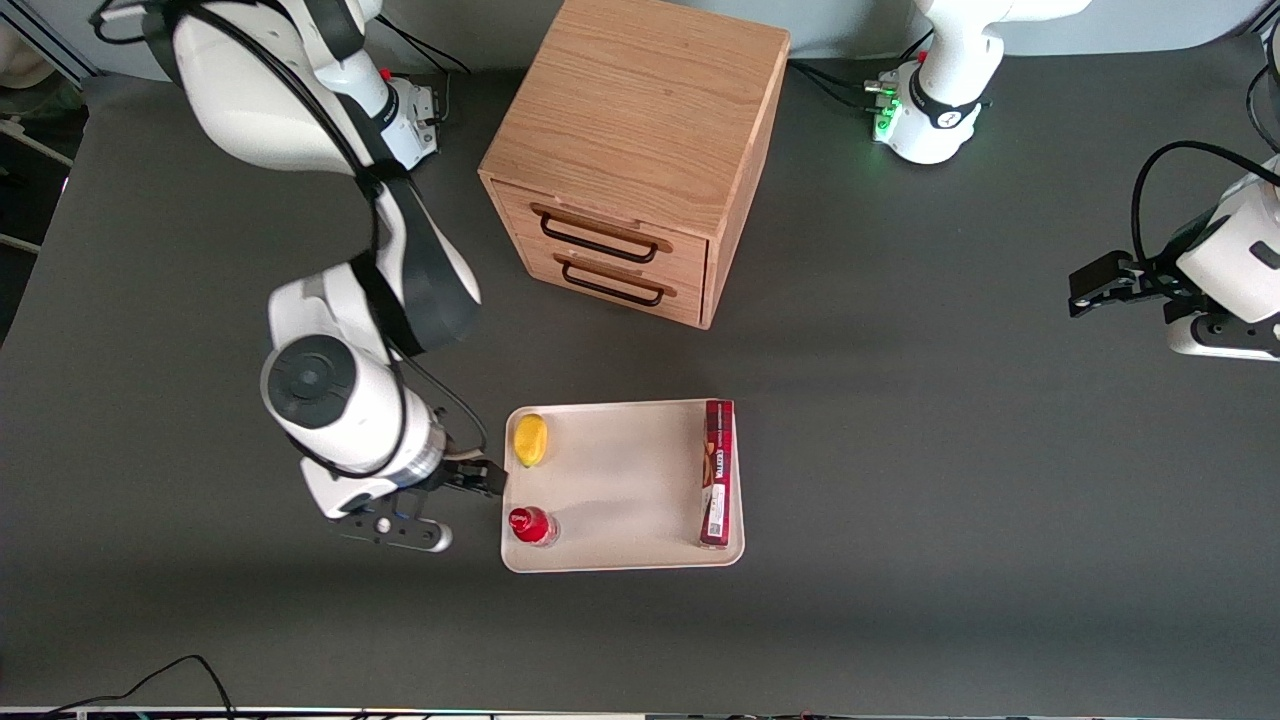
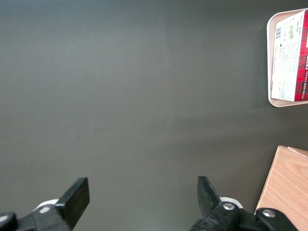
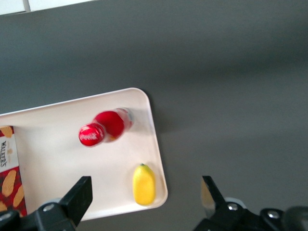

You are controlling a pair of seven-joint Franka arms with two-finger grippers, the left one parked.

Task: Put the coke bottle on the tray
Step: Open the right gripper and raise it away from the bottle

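The coke bottle point(image 1: 530, 525), small and red with a red cap, stands upright on the cream-white tray point(image 1: 620, 490), in the tray corner nearest the front camera at the working arm's end. It also shows in the right wrist view point(image 3: 107, 126), on the tray point(image 3: 57, 144). My right gripper point(image 1: 490, 478) is open and empty, above the table just off the tray's edge, beside the bottle and apart from it. In the right wrist view its fingers point(image 3: 79, 195) stand wide apart, nothing between them.
A yellow lemon point(image 1: 530, 439) lies on the tray, farther from the front camera than the bottle. A long flat red box point(image 1: 717, 486) stands along the tray's edge toward the parked arm. A wooden drawer cabinet point(image 1: 630, 160) stands farther back.
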